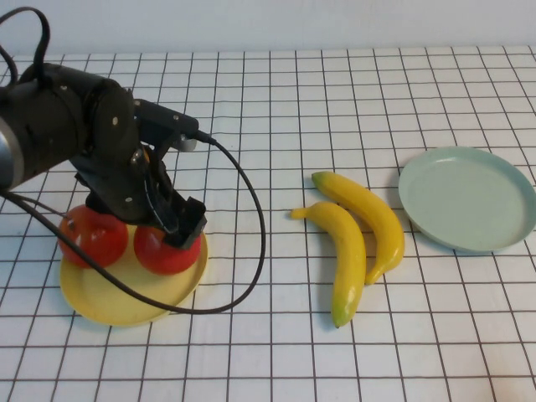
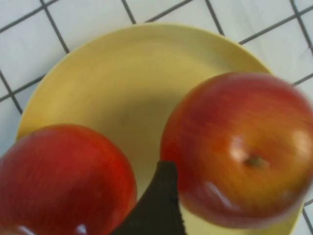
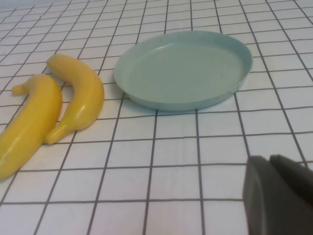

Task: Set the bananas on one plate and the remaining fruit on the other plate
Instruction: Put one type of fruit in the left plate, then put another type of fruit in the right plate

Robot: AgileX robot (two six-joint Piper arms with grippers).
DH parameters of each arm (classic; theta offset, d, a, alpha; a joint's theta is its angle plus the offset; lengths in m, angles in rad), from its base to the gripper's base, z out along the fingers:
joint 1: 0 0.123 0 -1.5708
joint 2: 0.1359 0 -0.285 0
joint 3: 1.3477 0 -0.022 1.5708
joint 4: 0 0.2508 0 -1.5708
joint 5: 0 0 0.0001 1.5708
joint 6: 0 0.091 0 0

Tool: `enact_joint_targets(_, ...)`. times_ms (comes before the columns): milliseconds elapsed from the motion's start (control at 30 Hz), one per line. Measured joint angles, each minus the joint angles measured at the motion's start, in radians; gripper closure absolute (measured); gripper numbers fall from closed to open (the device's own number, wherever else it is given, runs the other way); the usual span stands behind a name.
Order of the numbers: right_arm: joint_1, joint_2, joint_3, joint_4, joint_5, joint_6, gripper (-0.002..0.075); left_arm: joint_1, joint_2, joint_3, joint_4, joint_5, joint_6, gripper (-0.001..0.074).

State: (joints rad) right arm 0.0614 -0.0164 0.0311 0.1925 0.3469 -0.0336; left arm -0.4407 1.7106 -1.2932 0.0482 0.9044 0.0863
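Two red apples (image 1: 92, 234) (image 1: 167, 249) sit side by side on the pale yellow plate (image 1: 117, 306) at the left. My left gripper (image 1: 180, 226) hangs just over the right apple (image 2: 239, 147), open. One dark finger (image 2: 159, 200) shows between that apple and the other apple (image 2: 63, 181), above the yellow plate (image 2: 122, 83). Two yellow bananas (image 1: 347, 260) (image 1: 368, 213) lie on the table at centre right, left of the empty mint-green plate (image 1: 465, 197). My right gripper (image 3: 270, 160) is shut and empty, low over the table short of the green plate (image 3: 183, 68) and the bananas (image 3: 29, 122) (image 3: 80, 98); it is out of the high view.
The left arm's black cable (image 1: 251, 209) loops over the table between the yellow plate and the bananas. The table is a white cloth with a black grid. The green plate lies close to the right edge of the high view.
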Motion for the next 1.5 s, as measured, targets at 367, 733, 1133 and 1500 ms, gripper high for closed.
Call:
enact_joint_targets(367, 0.000, 0.000, 0.000, 0.002, 0.000, 0.000, 0.0741, 0.000, -0.076, 0.000, 0.044, 0.008, -0.018, 0.0066)
enact_joint_targets(733, 0.000, 0.000, 0.000, 0.002, 0.000, 0.000, 0.0741, -0.004, -0.483, 0.156, 0.074, -0.201, -0.142, 0.0594)
enact_joint_targets(1133, 0.000, 0.000, 0.000, 0.002, 0.000, 0.002, 0.0741, -0.008, -0.977, 0.509, 0.051, -0.285, -0.148, 0.0735)
enact_joint_targets(1500, 0.000, 0.000, 0.000, 0.003, 0.000, 0.002, 0.0741, -0.008, -1.322, 0.793, 0.107, -0.433, -0.188, 0.0737)
